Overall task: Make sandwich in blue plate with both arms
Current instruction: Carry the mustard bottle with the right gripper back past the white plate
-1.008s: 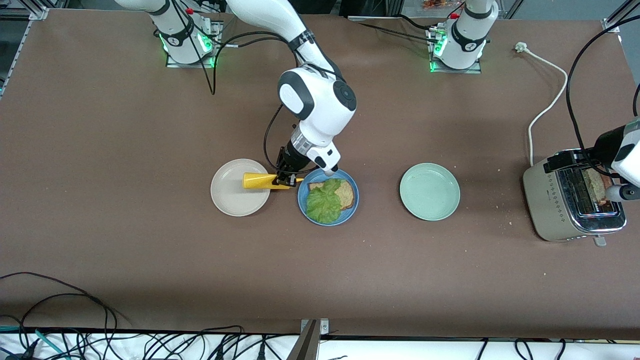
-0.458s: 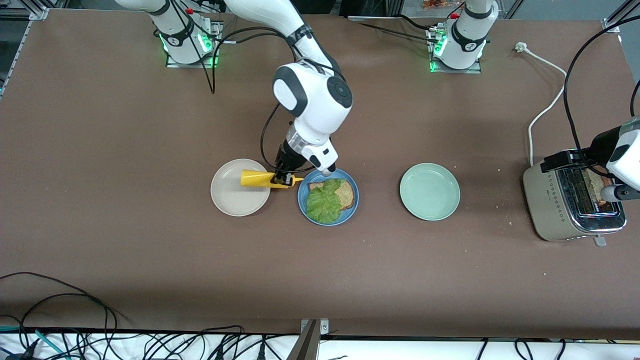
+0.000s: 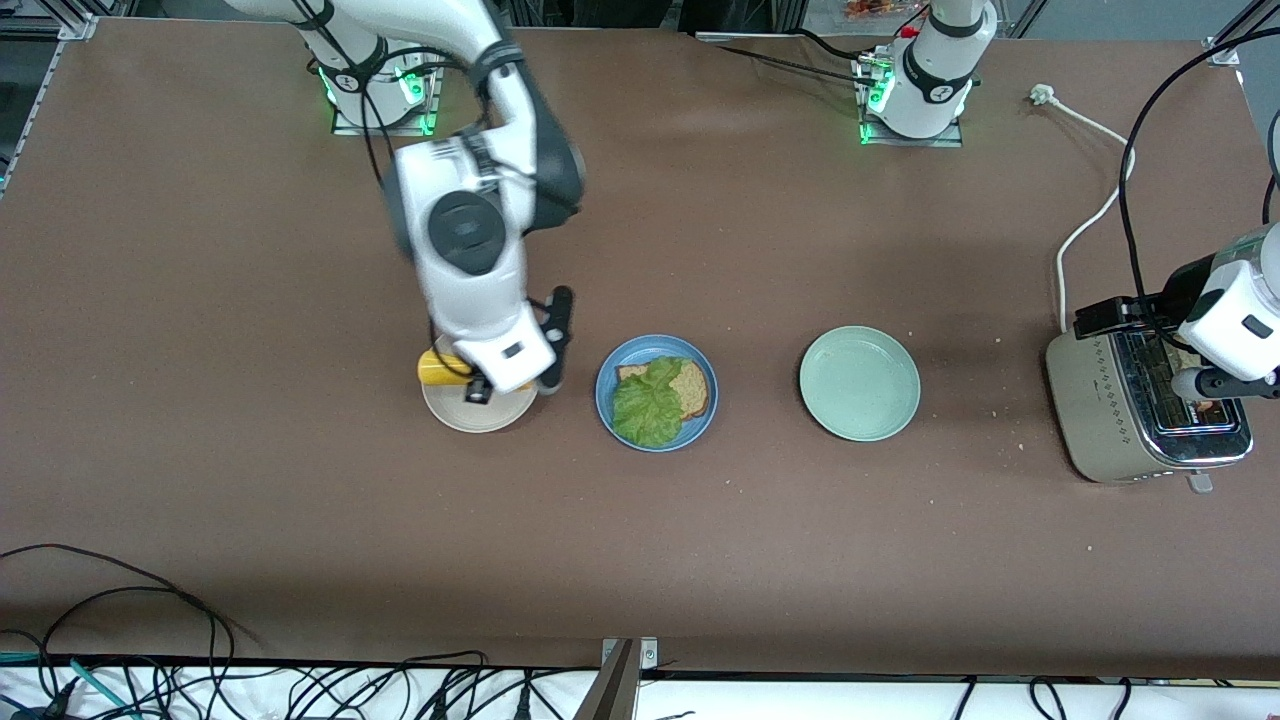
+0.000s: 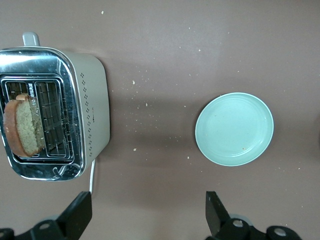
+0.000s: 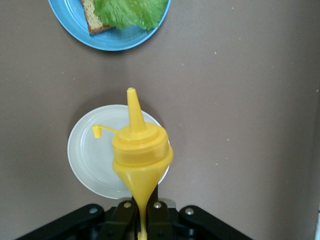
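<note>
The blue plate (image 3: 655, 392) is the landmark: on it lie one bread slice (image 3: 692, 388) and the lettuce leaf (image 3: 648, 404). Beside it, toward the right arm's end, the right claw (image 5: 142, 220) grips a yellow squeeze bottle (image 5: 139, 150) over the beige plate (image 3: 478, 410), lifting it. The left claw (image 4: 147, 215) hangs released over the toaster (image 4: 55, 112) at the counter's other end; fetching its toast (image 4: 22, 125) looks next. In the front view the right arm hides its own claw.

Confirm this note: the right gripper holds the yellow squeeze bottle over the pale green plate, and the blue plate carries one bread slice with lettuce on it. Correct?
Not quite. The right gripper holds the yellow squeeze bottle over the beige plate, not the pale green plate, as the right wrist view shows. The blue plate does carry one bread slice with lettuce on it.
</note>
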Controlling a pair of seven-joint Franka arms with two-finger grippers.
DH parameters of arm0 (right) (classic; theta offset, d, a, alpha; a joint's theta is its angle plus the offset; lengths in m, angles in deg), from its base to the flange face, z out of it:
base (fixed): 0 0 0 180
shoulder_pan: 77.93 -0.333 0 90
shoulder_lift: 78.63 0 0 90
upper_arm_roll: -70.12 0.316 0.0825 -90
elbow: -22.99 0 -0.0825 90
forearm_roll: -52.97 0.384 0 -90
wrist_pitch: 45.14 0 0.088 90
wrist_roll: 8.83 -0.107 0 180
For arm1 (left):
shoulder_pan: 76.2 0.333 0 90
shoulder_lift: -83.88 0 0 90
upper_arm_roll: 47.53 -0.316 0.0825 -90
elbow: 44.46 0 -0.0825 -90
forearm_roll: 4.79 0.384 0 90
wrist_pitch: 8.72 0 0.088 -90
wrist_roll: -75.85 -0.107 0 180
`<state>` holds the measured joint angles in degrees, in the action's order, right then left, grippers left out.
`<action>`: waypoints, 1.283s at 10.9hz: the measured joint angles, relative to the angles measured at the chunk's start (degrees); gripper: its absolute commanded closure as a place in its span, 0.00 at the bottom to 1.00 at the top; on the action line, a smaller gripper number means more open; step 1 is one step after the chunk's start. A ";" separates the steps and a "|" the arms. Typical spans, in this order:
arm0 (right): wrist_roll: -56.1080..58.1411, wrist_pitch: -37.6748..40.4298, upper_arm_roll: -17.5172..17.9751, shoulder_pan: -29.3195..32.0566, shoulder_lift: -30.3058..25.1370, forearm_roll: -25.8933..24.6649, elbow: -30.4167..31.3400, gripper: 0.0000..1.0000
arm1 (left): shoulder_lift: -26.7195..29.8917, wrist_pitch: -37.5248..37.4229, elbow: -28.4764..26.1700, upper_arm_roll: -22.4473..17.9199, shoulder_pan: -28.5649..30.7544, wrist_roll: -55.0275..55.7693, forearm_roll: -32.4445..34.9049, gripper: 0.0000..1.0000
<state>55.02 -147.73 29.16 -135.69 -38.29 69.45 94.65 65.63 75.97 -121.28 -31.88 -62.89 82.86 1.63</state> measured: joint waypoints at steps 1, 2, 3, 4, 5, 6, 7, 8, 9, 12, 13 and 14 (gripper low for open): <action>2.64 1.47 -0.03 3.23 -0.79 5.01 0.01 0.97 | -0.34 0.00 0.00 -0.09 0.12 -0.08 0.00 0.00; 5.32 2.92 -0.03 5.98 -1.28 9.45 0.00 0.95 | -0.74 0.00 0.00 -0.26 0.31 -0.96 0.00 0.00; 8.67 4.31 -0.01 8.30 -1.59 12.75 0.00 0.95 | -1.20 0.01 0.01 -0.54 0.59 -2.53 0.00 0.00; 11.86 6.08 -0.02 10.46 -1.89 16.29 0.01 0.95 | -1.74 0.15 0.00 -0.76 1.13 -3.57 0.00 0.00; 14.96 8.31 -0.07 12.71 -2.24 20.19 0.00 0.95 | -2.39 0.77 0.02 -0.92 2.11 -4.05 0.02 0.00; 18.95 10.80 -0.13 15.44 -2.57 24.55 0.00 0.95 | -3.21 1.91 0.02 -1.07 3.43 -4.30 0.02 0.00; 23.56 13.29 -0.21 19.00 -2.75 29.49 0.03 0.95 | -4.12 3.28 0.02 -1.22 4.87 -4.48 0.02 0.00; 28.61 16.13 -0.18 23.23 -2.72 34.20 0.21 0.95 | -5.11 4.79 0.02 -1.28 6.30 -4.90 0.03 0.00; 33.23 18.93 -0.01 27.15 -2.55 37.99 0.65 0.95 | -5.97 5.93 0.04 -1.36 7.38 -5.08 0.03 0.00; 45.29 26.13 0.56 34.52 -1.14 46.31 3.69 0.95 | -7.79 7.52 0.03 -1.33 8.38 -5.20 4.99 0.00; 49.07 28.28 0.64 35.72 -0.24 48.99 4.97 0.95 | -8.35 7.67 0.04 -1.26 8.36 -5.20 7.39 0.00; 53.07 30.65 0.76 36.85 0.94 51.58 6.29 0.95 | -8.94 7.85 0.03 -1.30 8.43 -5.20 9.62 0.00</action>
<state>108.09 -117.08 29.92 -98.83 -37.34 121.03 100.95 56.69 83.82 -121.25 -33.18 -54.45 77.66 11.25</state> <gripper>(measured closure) 0.943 0.000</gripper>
